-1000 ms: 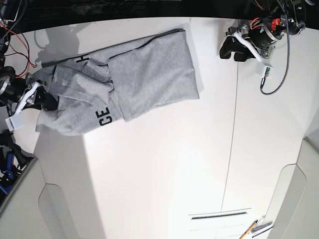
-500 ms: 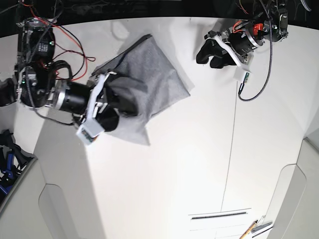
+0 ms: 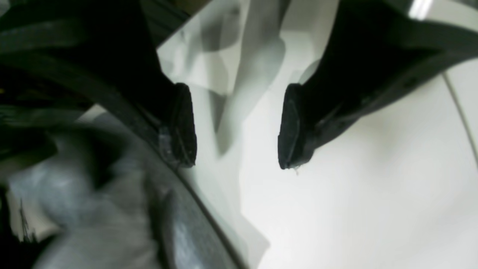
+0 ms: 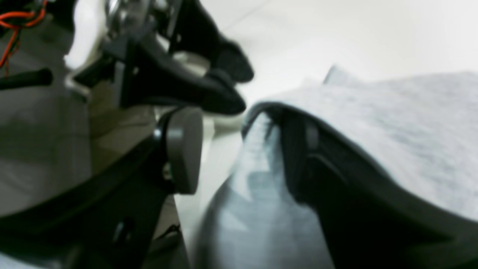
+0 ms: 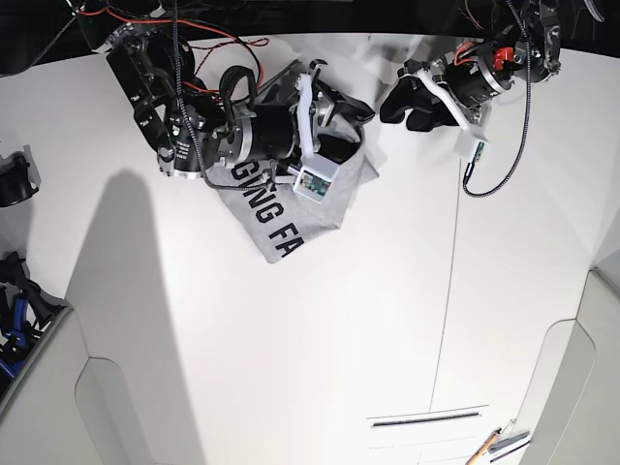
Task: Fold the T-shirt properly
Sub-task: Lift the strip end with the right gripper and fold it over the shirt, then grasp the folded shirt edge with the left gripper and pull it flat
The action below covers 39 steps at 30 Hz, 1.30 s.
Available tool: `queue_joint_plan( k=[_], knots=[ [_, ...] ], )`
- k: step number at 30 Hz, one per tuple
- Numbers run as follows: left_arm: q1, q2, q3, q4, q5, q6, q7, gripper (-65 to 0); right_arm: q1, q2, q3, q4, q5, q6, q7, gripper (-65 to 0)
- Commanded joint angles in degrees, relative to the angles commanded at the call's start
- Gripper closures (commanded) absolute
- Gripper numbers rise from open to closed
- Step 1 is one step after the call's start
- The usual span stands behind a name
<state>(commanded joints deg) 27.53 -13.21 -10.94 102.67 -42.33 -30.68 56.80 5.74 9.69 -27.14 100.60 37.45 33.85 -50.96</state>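
White table (image 5: 320, 329), T-shirt (image 5: 281, 218) bunched

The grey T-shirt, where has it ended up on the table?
In the base view the T-shirt lies bunched at the table's far edge, left of centre, under the right end effector, with the open left end effector just beside.

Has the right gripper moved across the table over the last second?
Yes. The right gripper swept from the table's left edge toward the seam, dragging the T-shirt.

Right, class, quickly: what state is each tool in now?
Left tool: open, empty, above the table.
Right tool: open, with T-shirt fabric draped over one finger, not clamped.
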Motion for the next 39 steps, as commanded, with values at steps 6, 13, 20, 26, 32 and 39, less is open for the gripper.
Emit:
queue_joint_plan(
  k=[6, 13, 20, 26, 32, 39],
  knots=[
    [0.0, 0.0, -7.3, 4.5, -3.1, -2.2, 0.7, -39.1, 5.4, -3.2, 0.4, 0.0, 0.0, -0.13, -0.6, -33.1],
    [0.0, 0.0, -9.8, 6.5, -4.2, -2.6, 0.5, -39.1, 6.1, -4.0, 11.7, 0.0, -1.3, -0.66, -2.3, -14.4],
    [0.0, 0.0, -9.8, 9.2, -4.7, -4.6, 0.5, -4.1, 6.1, -2.6, 23.7, -0.5, -1.7, -0.63, -2.2, 0.0],
    [0.2, 0.0, -9.7, 17.9, -9.2, -6.1, 0.5, 0.0, 6.2, -1.0, 25.4, -4.9, -4.9, -0.61, 0.8, 0.0],
    [0.1, 0.0, -3.9, 19.7, -9.3, -6.1, 0.5, 0.0, 6.6, -1.0, 25.4, -12.9, -6.0, -0.59, 6.5, 0.0],
    [0.1, 0.0, 13.7, 19.7, 1.8, -3.5, -4.5, 0.0, 12.2, -1.3, 25.2, -23.9, -6.4, -0.59, 8.0, 0.0]
  ],
)
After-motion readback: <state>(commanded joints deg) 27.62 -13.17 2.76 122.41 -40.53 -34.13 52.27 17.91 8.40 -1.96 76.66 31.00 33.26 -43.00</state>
